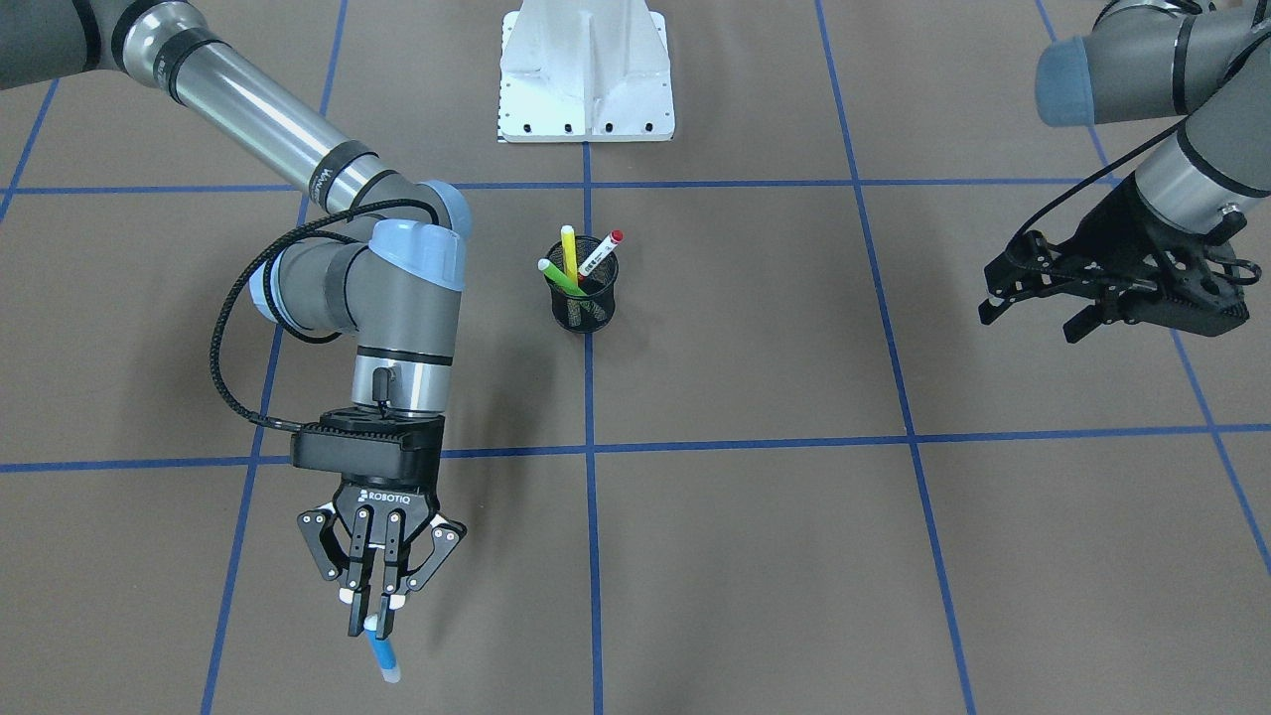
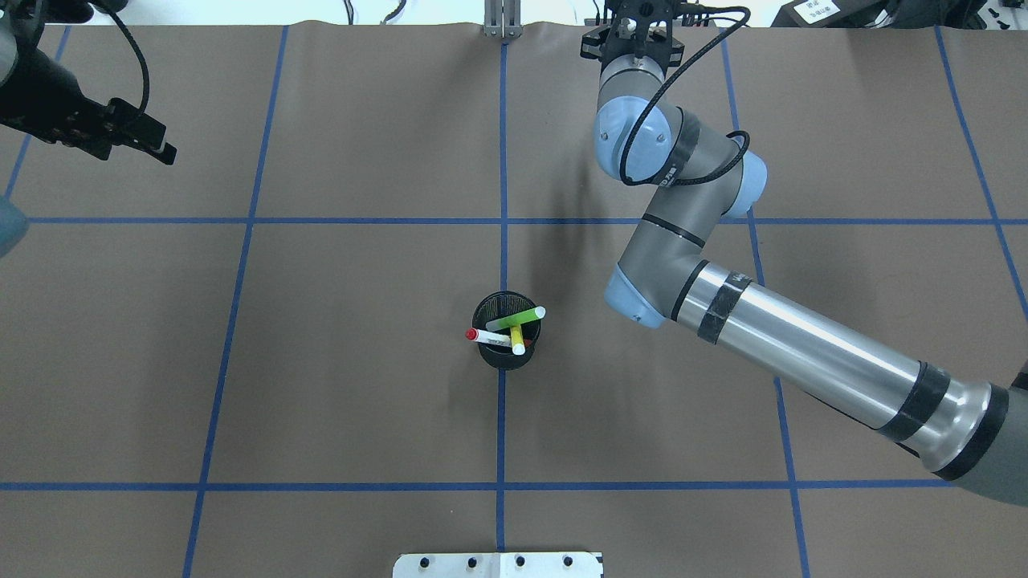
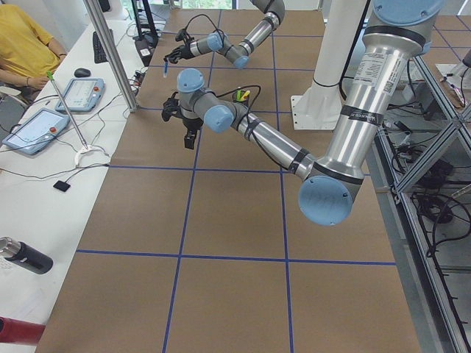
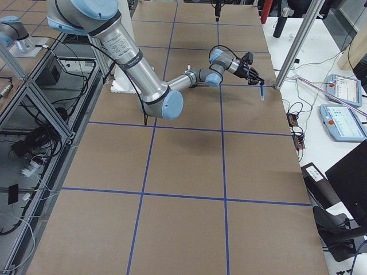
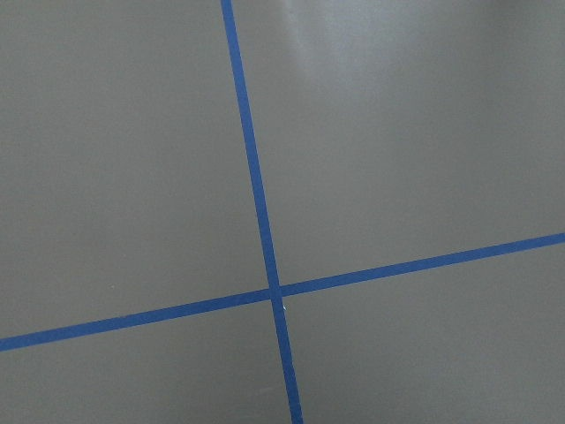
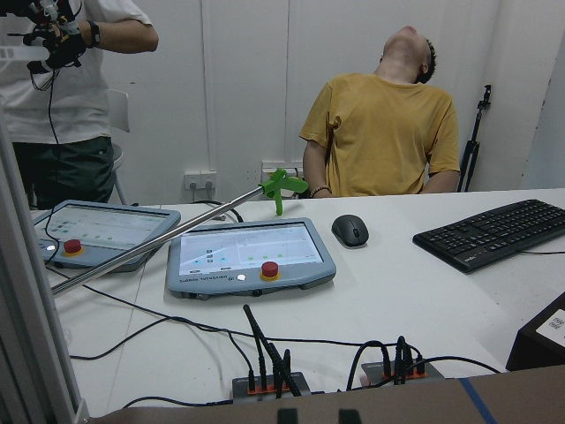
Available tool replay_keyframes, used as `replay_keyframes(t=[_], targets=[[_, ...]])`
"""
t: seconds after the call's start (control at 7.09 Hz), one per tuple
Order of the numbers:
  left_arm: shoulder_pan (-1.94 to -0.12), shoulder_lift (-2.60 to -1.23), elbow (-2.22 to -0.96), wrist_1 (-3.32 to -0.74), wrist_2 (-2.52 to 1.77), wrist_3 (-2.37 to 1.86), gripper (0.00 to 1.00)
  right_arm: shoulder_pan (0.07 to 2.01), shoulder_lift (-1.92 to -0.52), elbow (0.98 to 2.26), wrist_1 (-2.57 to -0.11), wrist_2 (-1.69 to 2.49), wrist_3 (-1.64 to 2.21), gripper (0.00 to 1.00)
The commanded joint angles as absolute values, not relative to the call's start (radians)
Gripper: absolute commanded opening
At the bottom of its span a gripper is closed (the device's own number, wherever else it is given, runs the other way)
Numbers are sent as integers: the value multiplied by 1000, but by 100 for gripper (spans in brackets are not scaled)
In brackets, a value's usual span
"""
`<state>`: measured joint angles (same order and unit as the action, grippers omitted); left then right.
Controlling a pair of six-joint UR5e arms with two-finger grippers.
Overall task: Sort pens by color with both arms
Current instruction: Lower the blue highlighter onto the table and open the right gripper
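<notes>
The right arm's black fingers [image 1: 354, 611] are letting go of a slim blue pen [image 1: 383, 657], hanging nearly upright, well away from the black mesh cup [image 1: 584, 298]. A green pen [image 1: 561, 278], yellow pen [image 1: 570, 253] and red-ended white pen [image 1: 601, 254] lean inside it. The left arm's fingers [image 1: 1087, 320], released, are free on its other side.

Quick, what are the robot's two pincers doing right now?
Left pincer: open, holding nothing.
Right pincer: opening, releasing the blue pen.

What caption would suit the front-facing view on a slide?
Right arm releases the blue pen from its jaws; three pens stand in the cup; left arm hovers, jaws open.
</notes>
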<state>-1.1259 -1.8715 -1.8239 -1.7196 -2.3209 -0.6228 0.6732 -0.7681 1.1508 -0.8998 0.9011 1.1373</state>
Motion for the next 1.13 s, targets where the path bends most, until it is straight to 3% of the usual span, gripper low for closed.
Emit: replay_keyframes(t=[0.0, 0.42, 0.56, 0.99], targets=[[-1126, -1871, -1825, -1720, -2321, -623, 100, 605, -778, 1146, -891, 806, 1150, 49], [-1126, -1873, -1827, -1718, -2322, -623, 100, 595, -788, 1172, -853, 804, 1161, 73], [-1126, -1875, -1827, -1718, -2322, -623, 100, 609, -785, 1201, -842, 848, 1166, 95], [-1126, -1897, -1835, -1707, -2324, -640, 100, 742, -787, 1239, -888, 1310, 1218, 98]])
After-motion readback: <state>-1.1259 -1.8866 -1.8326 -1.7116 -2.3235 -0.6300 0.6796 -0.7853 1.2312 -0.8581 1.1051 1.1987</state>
